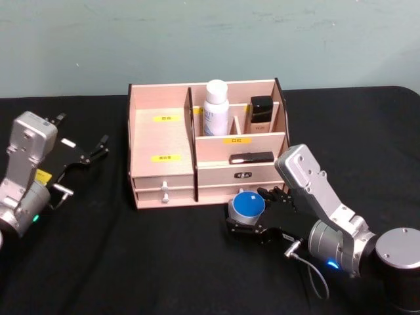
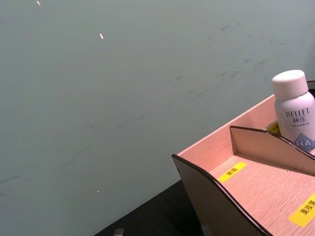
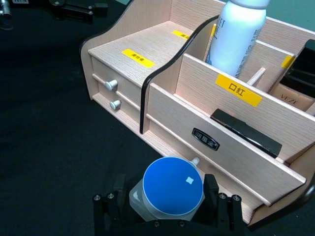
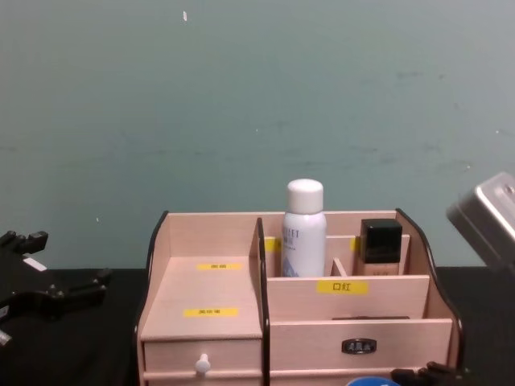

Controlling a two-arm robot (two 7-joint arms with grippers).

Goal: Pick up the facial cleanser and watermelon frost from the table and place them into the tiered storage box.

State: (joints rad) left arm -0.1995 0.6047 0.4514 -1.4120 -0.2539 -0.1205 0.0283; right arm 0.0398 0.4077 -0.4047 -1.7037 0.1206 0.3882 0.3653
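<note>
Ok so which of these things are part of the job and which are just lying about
Job: facial cleanser, standing in the tiered storage box; watermelon frost, between the right gripper's open fingers.
Lying about: black-capped beige bottle and flat black item, both in the box; left gripper, parked left.

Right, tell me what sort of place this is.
Likely a robot lab bench: black cloth-covered table, bare scuffed green wall, and a pale wooden tiered organiser staged on it, the right pincer open around a blue-lidded clear jar.
</note>
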